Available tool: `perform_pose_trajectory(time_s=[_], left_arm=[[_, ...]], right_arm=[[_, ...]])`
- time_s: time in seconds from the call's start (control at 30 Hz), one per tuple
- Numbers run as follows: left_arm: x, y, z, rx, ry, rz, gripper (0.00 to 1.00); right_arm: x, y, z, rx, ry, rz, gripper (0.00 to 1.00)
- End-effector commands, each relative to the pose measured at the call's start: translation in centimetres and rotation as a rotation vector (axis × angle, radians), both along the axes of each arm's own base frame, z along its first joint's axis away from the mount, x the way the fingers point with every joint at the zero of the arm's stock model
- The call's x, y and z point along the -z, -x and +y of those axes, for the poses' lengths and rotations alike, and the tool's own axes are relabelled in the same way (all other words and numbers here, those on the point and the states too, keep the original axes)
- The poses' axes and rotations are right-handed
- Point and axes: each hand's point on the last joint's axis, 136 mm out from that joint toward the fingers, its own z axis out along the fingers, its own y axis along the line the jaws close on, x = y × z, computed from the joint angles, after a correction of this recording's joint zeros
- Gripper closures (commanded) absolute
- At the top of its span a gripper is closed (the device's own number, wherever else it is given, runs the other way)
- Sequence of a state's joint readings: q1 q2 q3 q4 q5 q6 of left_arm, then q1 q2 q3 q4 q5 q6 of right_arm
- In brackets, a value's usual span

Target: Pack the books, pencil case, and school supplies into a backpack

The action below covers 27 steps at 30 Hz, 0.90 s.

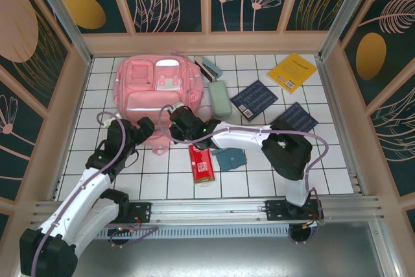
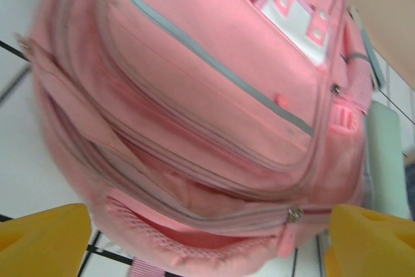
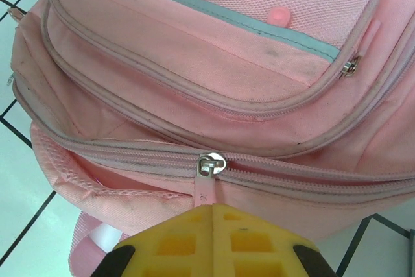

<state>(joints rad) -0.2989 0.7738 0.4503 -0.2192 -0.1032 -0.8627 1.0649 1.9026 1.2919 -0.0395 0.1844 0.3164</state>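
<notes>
White tiled table (image 1: 311,180) was noted as the ground for everything. The pink backpack (image 1: 146,85) was found lying flat at the far left of it, front pockets upward, its lower edge turned toward the arms. The left gripper (image 1: 139,128) was seen at the backpack's near left corner; in the left wrist view (image 2: 207,244) its yellow fingers (image 2: 39,238) were spread wide to either side, with nothing grasped and the backpack (image 2: 214,95) below them. The right gripper (image 1: 176,120) was placed at the near edge of the backpack, just right of the left one; in its wrist view (image 3: 213,225) the fingers were pressed fully together on the pink zip pull (image 3: 207,186) of the main compartment zip, which was drawn closed across the backpack (image 3: 194,50). The yellow book (image 1: 292,72) was recorded at the far right. One navy book (image 1: 254,99) was laid between it and the backpack, and a second navy book (image 1: 296,119) was partly covered by the right arm. The mint pencil case (image 1: 220,98) (image 2: 389,154) was set just beside the backpack's right side. The red packet (image 1: 202,163) was laid near the front, under the right forearm, with the teal square (image 1: 229,159) just to its right. The stapler (image 1: 209,68) was tucked by the backpack's far right corner.
</notes>
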Motion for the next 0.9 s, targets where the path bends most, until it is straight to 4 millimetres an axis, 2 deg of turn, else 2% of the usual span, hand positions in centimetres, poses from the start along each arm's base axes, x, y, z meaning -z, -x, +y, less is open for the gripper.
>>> perform_pose_trajectory(time_s=[0.0, 0.1, 0.3, 0.6, 0.77, 0.87], left_arm=[[-0.3, -0.1, -2.6, 0.120, 0.107, -0.046, 0.12], [-0.1, 0.1, -4.3, 0.185, 0.196, -0.074, 0.22], [1.2, 0.6, -5.8, 0.227, 0.331, -0.093, 0.36], [0.4, 0.5, -7.8, 0.308, 0.430, -0.160, 0.44], [0.0, 0.3, -9.4, 0.349, 0.432, -0.161, 0.45], [0.5, 0.1, -10.7, 0.372, 0.425, -0.136, 0.46]], right_arm=[[-0.3, -0.9, -0.8, 0.041, -0.045, 0.015, 0.99], [-0.3, -1.4, -1.1, 0.046, -0.062, 0.028, 0.98], [1.0, -1.2, -0.9, 0.019, -0.059, 0.054, 0.99], [1.4, -3.4, -3.2, 0.111, -0.064, 0.048, 0.97], [0.9, -4.5, -3.7, 0.125, -0.082, 0.038, 0.97], [1.2, -4.6, -3.8, 0.129, -0.082, 0.041, 0.97]])
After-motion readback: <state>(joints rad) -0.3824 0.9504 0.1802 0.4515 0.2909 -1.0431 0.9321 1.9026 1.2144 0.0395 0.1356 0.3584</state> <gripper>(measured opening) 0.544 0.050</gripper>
